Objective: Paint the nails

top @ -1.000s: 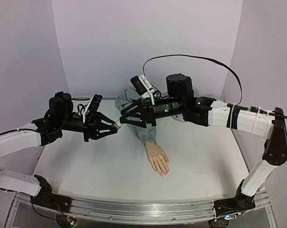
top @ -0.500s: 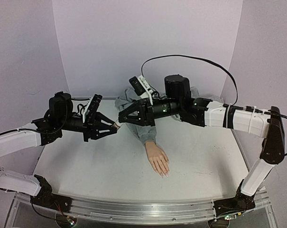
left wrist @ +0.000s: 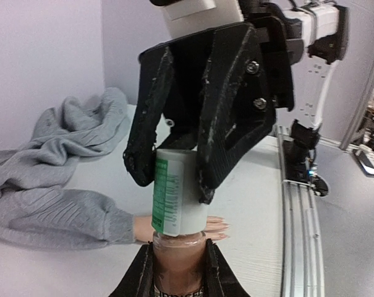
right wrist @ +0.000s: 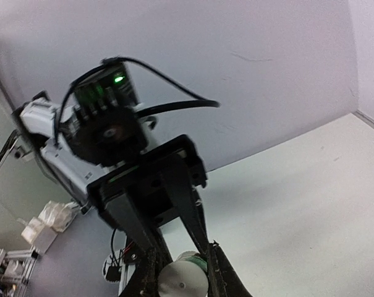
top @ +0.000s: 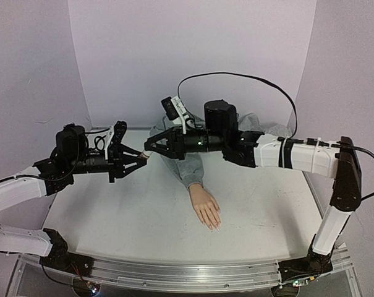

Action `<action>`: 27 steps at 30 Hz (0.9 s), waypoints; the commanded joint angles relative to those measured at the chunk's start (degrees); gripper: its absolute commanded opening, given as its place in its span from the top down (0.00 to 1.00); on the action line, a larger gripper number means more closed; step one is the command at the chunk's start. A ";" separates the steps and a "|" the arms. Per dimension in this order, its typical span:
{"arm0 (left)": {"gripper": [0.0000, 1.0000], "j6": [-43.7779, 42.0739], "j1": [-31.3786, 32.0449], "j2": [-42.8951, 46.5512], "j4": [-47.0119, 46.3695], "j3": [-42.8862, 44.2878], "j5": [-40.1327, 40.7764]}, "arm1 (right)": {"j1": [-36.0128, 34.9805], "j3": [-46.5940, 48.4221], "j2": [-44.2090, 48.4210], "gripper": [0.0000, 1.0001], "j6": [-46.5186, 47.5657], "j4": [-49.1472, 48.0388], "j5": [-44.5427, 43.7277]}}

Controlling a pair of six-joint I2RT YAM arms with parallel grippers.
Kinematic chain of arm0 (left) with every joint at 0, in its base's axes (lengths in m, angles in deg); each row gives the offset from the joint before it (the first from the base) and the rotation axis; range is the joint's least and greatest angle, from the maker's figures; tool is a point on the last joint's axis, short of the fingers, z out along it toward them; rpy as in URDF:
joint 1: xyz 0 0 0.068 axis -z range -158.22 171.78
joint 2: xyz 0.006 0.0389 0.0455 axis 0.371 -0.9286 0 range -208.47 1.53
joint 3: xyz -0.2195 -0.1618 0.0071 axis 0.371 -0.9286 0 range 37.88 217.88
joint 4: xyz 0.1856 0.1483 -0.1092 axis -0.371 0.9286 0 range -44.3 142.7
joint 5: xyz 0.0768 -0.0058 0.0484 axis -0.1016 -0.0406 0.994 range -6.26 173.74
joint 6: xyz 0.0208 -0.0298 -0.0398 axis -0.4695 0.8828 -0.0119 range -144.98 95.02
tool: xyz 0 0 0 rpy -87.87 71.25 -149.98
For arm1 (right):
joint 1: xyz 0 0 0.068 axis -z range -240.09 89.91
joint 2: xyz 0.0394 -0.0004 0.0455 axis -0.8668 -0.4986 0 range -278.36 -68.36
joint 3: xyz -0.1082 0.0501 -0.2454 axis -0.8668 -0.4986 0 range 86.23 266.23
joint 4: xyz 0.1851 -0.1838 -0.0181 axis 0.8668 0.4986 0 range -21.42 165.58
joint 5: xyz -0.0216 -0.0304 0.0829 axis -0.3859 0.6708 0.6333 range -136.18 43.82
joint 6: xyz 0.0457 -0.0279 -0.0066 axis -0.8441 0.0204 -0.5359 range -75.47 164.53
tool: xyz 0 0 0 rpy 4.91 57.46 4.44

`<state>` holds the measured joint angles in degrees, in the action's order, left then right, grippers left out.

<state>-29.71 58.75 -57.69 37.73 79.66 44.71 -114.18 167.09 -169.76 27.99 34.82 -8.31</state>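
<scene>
The nails point(top: 214, 226), too small to be judged for colour, are lying at the fingertips of the mannequin hand point(top: 205, 207) on the table point(top: 112, 216), its grey sleeve point(top: 188, 170) running back behind it. Up and left of the sleeve, a small brownish bottle point(left wrist: 177, 263), probably polish, is being gripped by the left gripper point(top: 143, 159). Its white green-labelled cap point(left wrist: 174, 192) is being clamped by the right gripper point(top: 148, 149).

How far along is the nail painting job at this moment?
Done: the small bottle of brownish polish is held in the air, in the shut left gripper. In hand: the right gripper is shut on its white, green-labelled cap, apparently to unscrew it; the cap still sits on. Left: the pale nails of the flesh-coloured mannequin hand show no polish that I can see.
</scene>
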 commanded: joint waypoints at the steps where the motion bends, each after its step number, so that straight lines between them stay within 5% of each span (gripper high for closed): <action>1: 1.00 -1.81 0.03 3.72 -6.10 -0.11 17.25 | -7.15 3.80 -6.61 1.00 -10.96 -0.89 -13.36; 6: 1.00 -3.20 0.03 6.09 -6.14 -1.61 25.98 | -13.61 11.85 -11.91 1.00 -29.63 8.86 -38.39; 9: 1.00 -4.72 0.03 6.38 -6.10 -1.96 28.02 | -18.62 17.92 -14.41 1.00 -33.22 11.63 -47.23; 20: 1.00 -5.26 0.03 6.84 -5.96 -2.08 30.46 | -21.31 17.10 -12.38 1.00 -30.84 8.29 -52.81; 22: 1.00 -5.20 0.03 6.58 -5.85 -1.97 30.59 | -20.91 16.20 -10.71 0.90 -27.68 7.78 -54.52; 27: 1.00 -4.15 0.03 5.68 -5.38 -1.58 31.46 | -16.26 10.99 -4.49 0.43 -20.51 7.65 -49.97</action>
<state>-34.89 59.14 -51.59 40.57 75.16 73.19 -129.67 181.62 -180.89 0.96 43.19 -66.67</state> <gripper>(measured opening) 0.228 0.427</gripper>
